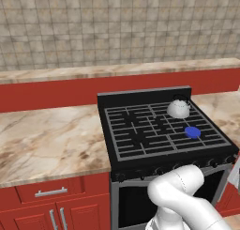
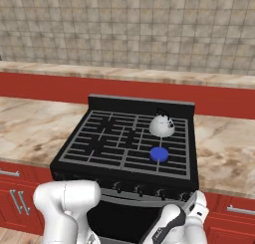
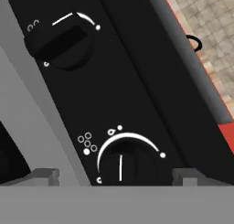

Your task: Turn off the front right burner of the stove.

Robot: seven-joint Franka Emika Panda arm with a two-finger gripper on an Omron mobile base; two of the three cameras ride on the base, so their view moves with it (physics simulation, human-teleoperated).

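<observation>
Gripper (image 3: 114, 175) is parked right up against the front panel of the black gas stove with the four-section grid grate (image 1: 154, 126), jaws spread wide and holding nothing, one grey fingertip (image 3: 42, 175) off to each side of a round black control knob with a white pointer line (image 3: 122, 166). That knob sits between the jaws, but I can't tell if the pads are actually touching it. A white arc and a little cluster of dots are printed around it. Second black knob with a bar-shaped grip (image 3: 61, 42) is further along the panel, well beyond the jaws on the left-finger side. Up top, the front right burner with the bright blue oval flame glow (image 1: 192, 132) is above and behind the gripper, and a rounded silver kettle with a dark handle (image 1: 178, 109) sits on the grate just behind that glow.
</observation>
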